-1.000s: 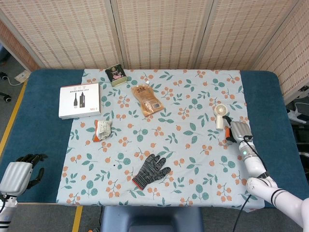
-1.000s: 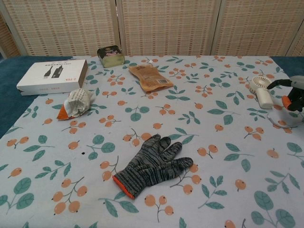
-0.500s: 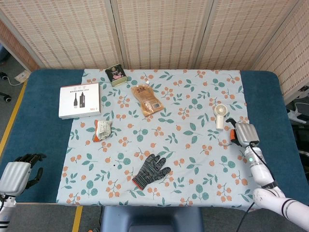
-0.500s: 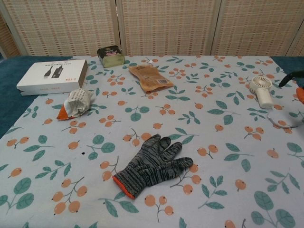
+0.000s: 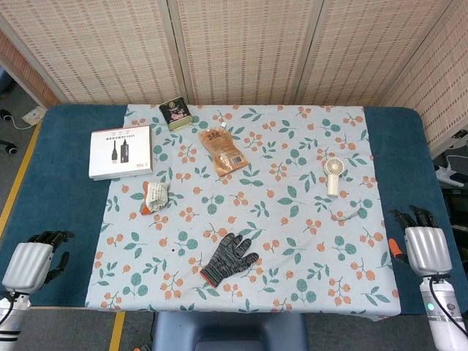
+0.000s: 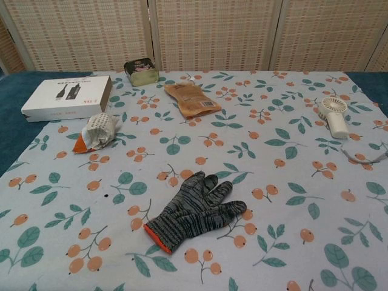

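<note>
My right hand [image 5: 425,248] hangs at the near right corner of the table, over the blue table cover [image 5: 409,157] just past the edge of the floral cloth [image 5: 292,146]. It holds nothing; the back of it faces up, and its dark fingertips [image 5: 414,216] point toward the far side, a little apart from one another. The thing nearest to it is the small white handheld fan [image 5: 333,174], which lies flat on the right part of the cloth, head toward the far side, handle toward me, with its thin cord [image 5: 346,215] curling on the cloth nearer to me. The fan and my right hand are apart, not touching.

My left hand [image 5: 29,262] sits at the near left corner, also over the blue cover and off the cloth. It holds nothing, its dark fingers [image 5: 48,238] curled in loosely at the far end.

Only the head view shows my hands; the chest view shows neither.

A grey knitted work glove [image 5: 227,258] lies flat near the middle of the near edge. A crumpled white and orange wrapper [image 5: 154,196] sits left of centre. Further off lie a white box [image 5: 121,151] at the left, a small green tin [image 5: 175,114], and an orange snack pouch [image 5: 223,150].
</note>
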Controlling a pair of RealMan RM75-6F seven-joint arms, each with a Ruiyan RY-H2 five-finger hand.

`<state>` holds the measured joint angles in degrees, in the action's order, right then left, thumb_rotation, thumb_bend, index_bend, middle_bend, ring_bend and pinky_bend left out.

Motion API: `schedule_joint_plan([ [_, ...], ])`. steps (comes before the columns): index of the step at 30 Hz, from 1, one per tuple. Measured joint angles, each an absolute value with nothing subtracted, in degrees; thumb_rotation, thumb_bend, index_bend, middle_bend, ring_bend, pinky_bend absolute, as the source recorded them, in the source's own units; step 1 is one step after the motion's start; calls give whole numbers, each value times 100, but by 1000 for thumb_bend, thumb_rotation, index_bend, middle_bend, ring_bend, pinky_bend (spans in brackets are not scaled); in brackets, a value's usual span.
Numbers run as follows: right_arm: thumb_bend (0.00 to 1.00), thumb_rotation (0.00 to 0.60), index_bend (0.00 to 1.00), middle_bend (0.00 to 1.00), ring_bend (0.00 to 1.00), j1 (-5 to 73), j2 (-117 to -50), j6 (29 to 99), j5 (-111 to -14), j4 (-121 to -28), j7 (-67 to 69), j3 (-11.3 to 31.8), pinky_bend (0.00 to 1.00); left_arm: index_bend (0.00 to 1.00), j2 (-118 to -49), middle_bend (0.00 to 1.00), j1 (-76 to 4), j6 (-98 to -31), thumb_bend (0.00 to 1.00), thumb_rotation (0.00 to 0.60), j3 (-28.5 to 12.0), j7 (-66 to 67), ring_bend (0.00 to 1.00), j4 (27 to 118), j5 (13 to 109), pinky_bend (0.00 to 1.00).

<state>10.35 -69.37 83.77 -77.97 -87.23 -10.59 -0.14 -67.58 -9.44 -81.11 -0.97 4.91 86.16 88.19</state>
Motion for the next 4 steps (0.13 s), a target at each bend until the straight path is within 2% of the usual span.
schedule_joint_plan([
  [4, 200, 600, 161, 285, 78, 847, -6767, 8642, -8008, -8937, -1117, -56, 117, 333, -6796, 396, -973, -8021, 490, 600, -87, 575, 331, 8601, 8768, 461],
])
